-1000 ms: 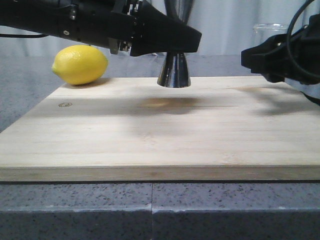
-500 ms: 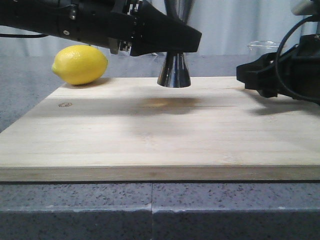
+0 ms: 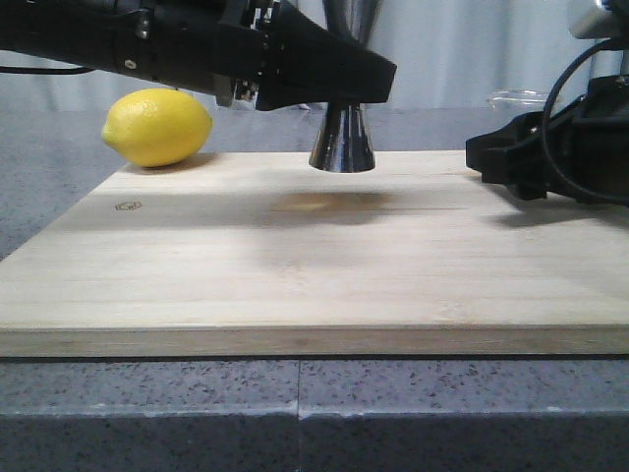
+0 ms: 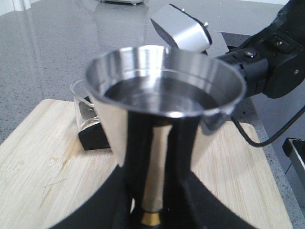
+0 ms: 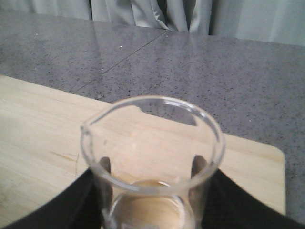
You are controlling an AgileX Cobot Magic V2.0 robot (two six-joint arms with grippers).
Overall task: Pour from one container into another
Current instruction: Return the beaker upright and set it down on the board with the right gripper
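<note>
Gripping the steel jigger (image 4: 164, 114) at its waist, left gripper (image 4: 151, 210) closed, liquid inside, base above the wooden board (image 3: 295, 256) near the lemon (image 3: 157, 126). Clamping the glass beaker (image 5: 152, 162), right gripper (image 5: 150, 200) closed, low at the board's right side. Risking a spill if either tilts or jigger gets knocked.

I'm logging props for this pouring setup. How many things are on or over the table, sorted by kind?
Fruit: 1, the lemon
Pouring vessels: 2, the steel jigger and the glass beaker
Boards: 1, the wooden cutting board
Grippers: 2, the left gripper and the right gripper
Total: 6
</note>
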